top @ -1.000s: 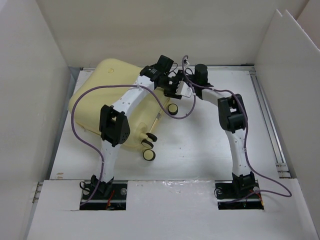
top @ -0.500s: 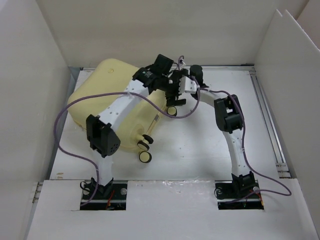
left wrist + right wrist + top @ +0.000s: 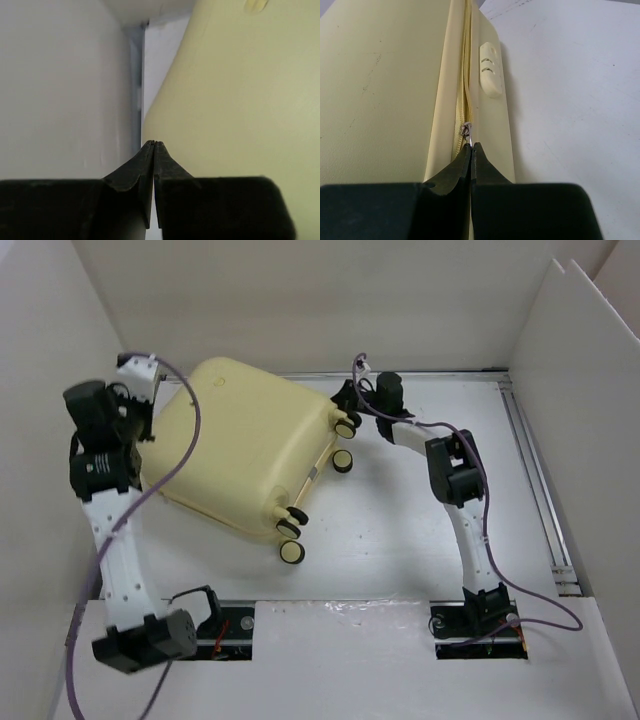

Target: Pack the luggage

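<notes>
The luggage [image 3: 240, 440], a pale yellow hard-shell suitcase, lies closed and flat on the white table, its small wheels [image 3: 292, 552] facing right. My right gripper [image 3: 345, 402] is at its far right corner. In the right wrist view this gripper [image 3: 471, 145] is shut on the small metal zipper pull [image 3: 466, 131] of the side zipper [image 3: 465, 75]. My left gripper [image 3: 143, 420] hangs at the suitcase's left edge next to the side wall. The left wrist view shows it [image 3: 154, 144] shut and empty, with the yellow shell [image 3: 235, 100] on its right.
White walls [image 3: 60, 390] enclose the table on the left, back and right, with a narrow gap between the left wall and the suitcase. A metal rail [image 3: 545, 500] runs along the right side. Purple cables loop off both arms. A cream moulded foot [image 3: 489, 75] sits beside the zipper.
My left arm has swung off the top of the suitcase to its far left edge, and its open jaws have shut. The suitcase shifted slightly. The right gripper stays shut at the zipper.
</notes>
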`<state>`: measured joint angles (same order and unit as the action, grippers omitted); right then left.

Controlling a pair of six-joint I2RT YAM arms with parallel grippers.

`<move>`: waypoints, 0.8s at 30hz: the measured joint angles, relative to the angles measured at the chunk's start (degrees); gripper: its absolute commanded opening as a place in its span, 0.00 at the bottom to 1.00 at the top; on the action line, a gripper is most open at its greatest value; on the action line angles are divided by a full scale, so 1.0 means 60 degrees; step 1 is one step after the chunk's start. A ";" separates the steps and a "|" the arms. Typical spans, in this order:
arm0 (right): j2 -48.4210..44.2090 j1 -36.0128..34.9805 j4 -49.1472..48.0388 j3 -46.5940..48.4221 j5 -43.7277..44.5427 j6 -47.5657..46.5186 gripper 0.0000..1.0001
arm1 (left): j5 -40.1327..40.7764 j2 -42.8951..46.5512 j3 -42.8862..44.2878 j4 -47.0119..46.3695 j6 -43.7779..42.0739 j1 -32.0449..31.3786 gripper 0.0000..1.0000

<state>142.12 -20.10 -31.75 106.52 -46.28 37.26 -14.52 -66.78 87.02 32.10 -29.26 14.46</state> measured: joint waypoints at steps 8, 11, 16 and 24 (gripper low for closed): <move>-0.0459 -0.0146 -0.0182 -0.0729 0.0525 -0.0361 0.00 | 0.1362 0.2000 -0.5133 -0.0138 0.0102 0.1297 0.11; -0.0860 -0.0222 -0.0277 -0.1308 0.0943 -0.0750 0.00 | 0.1453 0.1056 -0.6003 -0.0495 -0.0080 0.1300 0.34; -0.2375 -0.0175 -0.0295 -0.3446 0.1628 -0.1585 0.00 | 0.0787 -0.0965 -0.5370 -0.1778 -0.0113 0.1676 0.39; -0.5938 -0.0237 -0.0270 -0.7916 0.3264 -0.2710 0.00 | 0.0630 -0.4207 -0.2557 -0.3840 -0.0947 -0.0135 0.48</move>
<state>106.50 -21.52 -33.36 59.02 -26.70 20.99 -10.74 -92.03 71.68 9.06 -34.94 13.65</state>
